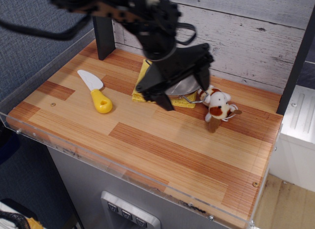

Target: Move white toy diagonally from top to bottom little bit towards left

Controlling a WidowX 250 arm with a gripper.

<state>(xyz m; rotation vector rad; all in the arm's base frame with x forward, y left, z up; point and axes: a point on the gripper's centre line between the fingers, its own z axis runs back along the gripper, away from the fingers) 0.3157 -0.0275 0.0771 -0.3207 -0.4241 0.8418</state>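
Overhead, the black gripper [184,91] hangs above the steel bowl [179,86], its two fingers [165,102] spread wide apart and holding nothing. One finger points down past the bowl's near-left rim, over the yellow cloth [142,86]; the other [203,80] sits at the bowl's right rim. Most of the bowl is hidden under the gripper body.

White toy [218,106]: a small plush with brown patches, lying on the table [162,145] just to the right of the bowl, close against the bowl's wire handle. Whether it touches the handle I cannot tell. It lies beside the right-hand finger, just outside the spread of the two fingers and lower than their tips. No contact between toy and fingers that I can see.

Yellow cloth lies under the bowl, showing at the bowl's left and front edges.

Toy knife [95,91]: white blade, yellow handle, flat on the table well to the left of the bowl, blade pointing away toward the back left.

A dark upright post [103,38] stands at the back, left of the bowl, against the whitewashed plank wall [246,32].
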